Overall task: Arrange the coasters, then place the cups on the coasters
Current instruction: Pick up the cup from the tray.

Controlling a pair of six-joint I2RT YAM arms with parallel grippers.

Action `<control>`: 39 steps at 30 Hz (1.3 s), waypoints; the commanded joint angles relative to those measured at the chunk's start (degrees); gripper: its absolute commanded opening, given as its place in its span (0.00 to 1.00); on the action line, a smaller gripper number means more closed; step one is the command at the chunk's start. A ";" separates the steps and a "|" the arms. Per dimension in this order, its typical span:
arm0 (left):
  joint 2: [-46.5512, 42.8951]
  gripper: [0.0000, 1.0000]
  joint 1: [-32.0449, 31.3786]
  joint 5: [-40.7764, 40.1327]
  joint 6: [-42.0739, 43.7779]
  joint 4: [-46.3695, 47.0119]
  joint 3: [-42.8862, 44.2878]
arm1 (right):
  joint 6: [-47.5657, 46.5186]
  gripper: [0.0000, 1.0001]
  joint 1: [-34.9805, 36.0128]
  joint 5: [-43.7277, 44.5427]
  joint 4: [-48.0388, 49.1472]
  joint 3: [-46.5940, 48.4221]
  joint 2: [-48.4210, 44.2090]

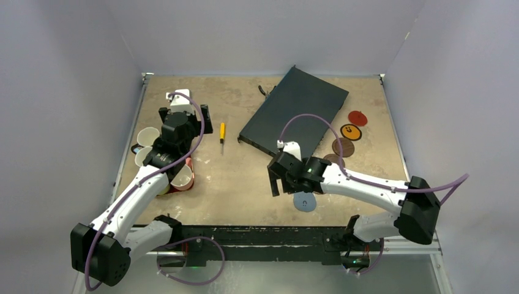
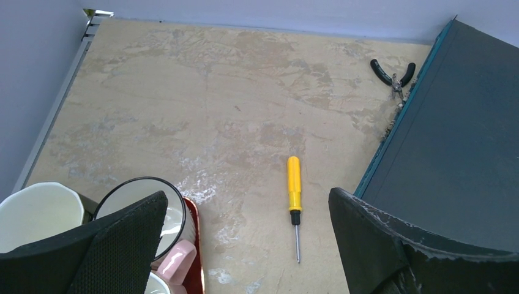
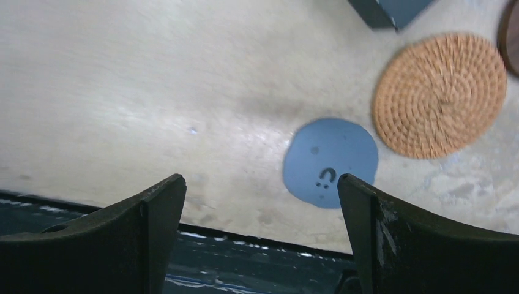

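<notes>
Several cups stand bunched at the table's left, one (image 1: 148,136) by the edge and one (image 1: 182,177) on a dark red tray (image 1: 191,177). My left gripper (image 2: 248,196) hangs open and empty just right of them. Its left finger crosses a dark-rimmed cup (image 2: 147,208), and a pink handle (image 2: 177,260) shows below. A blue-grey coaster (image 1: 304,201) lies near the front edge. My right gripper (image 1: 280,184) is open just left of it (image 3: 330,160), holding nothing. The woven tan coaster (image 3: 439,95) lies beside the blue one. The red (image 1: 358,117), orange (image 1: 350,131) and dark brown (image 1: 343,147) coasters run in a line at the right.
A large dark flat box (image 1: 294,110) lies slantwise at the back centre. A yellow screwdriver (image 1: 222,131) lies between the cups and the box, and black-handled pliers (image 2: 393,75) sit at the box's far corner. The table's front edge (image 3: 257,236) is some way in front of my right gripper.
</notes>
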 commanded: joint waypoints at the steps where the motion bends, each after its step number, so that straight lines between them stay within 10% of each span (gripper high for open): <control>1: -0.57 0.99 -0.30 1.44 -0.76 1.45 1.07 | -8.25 0.98 -3.62 -2.34 5.73 4.98 -2.88; 15: 7.01 0.93 2.32 -2.99 -0.89 -3.39 3.61 | -24.80 0.98 -25.53 -20.95 23.93 9.10 -8.04; 39: 26.12 0.51 11.66 -1.63 3.50 -6.04 10.35 | -26.14 0.98 -27.27 -29.40 29.80 -2.87 -7.47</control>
